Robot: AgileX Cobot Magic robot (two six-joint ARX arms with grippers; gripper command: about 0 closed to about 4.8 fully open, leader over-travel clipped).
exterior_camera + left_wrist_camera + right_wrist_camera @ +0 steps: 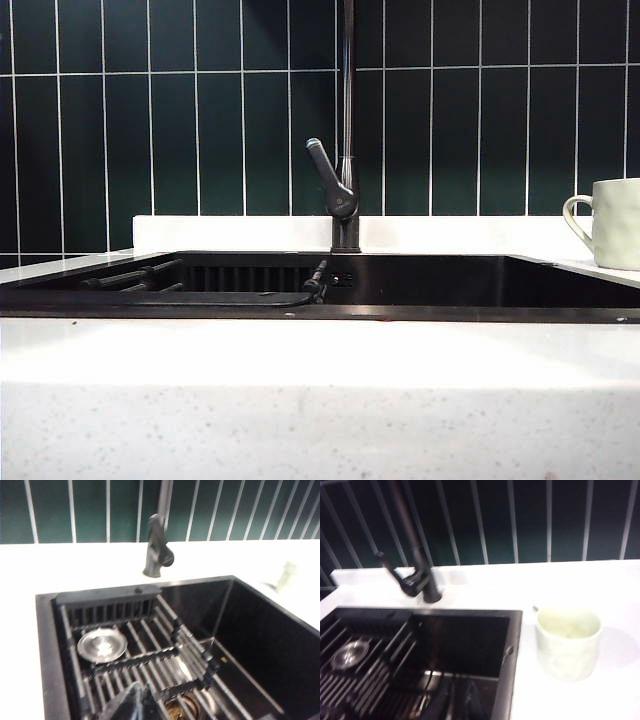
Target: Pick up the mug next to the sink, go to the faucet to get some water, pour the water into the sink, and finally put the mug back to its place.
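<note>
Left pincer (pixel 134 700) pressed together over sink (pixel 45 645); right pincer's (pixel 454 700) spread unclear; mug (pixel 567 642) upright.

Mug (pixel 612 224) stood upright on the white surface (pixel 320 400) at far right beside the black sink (pixel 400 312), handle toward the faucet (pixel 345 160), which rose behind the basin against dark green tiles (pixel 200 120).

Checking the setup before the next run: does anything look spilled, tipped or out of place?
Nothing stands out. The mug stands upright on the counter beside the sink, the faucet is upright, and no spill shows. Neither gripper touches anything.
</note>
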